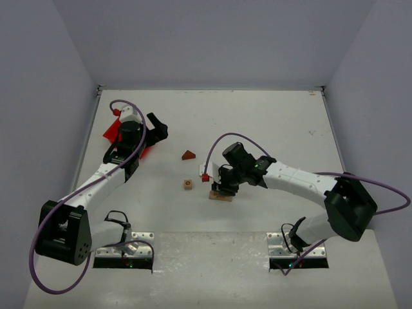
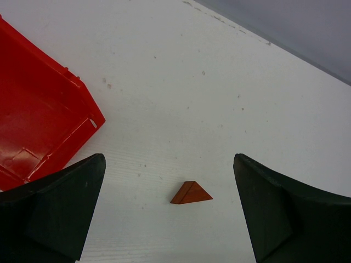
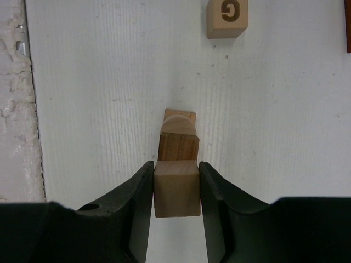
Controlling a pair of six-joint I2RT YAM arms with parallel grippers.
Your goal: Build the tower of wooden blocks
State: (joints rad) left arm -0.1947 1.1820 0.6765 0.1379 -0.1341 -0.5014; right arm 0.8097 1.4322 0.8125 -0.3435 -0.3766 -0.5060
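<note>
My right gripper [image 3: 176,186] is shut on a plain wooden cube [image 3: 176,188], its jaws pressed to both sides. Just beyond the cube stand a darker wood block [image 3: 178,146], a rounded piece [image 3: 179,124] and the tan plank base [image 3: 180,114]. In the top view the right gripper [image 1: 226,185] is over the plank [image 1: 220,196]. A lettered cube [image 1: 188,185] lies left of it and also shows in the right wrist view [image 3: 226,18]. The reddish-brown triangular roof piece [image 1: 188,154] lies alone on the table. My left gripper [image 2: 167,219] is open and empty, the roof piece [image 2: 191,193] ahead between its fingers.
A bright red plastic bin [image 1: 123,134] lies at the left under my left arm, and it also shows in the left wrist view [image 2: 38,115]. The white table [image 1: 257,122] has grey walls on three sides. A seam [image 3: 30,98] in the table runs below the right gripper in the top view.
</note>
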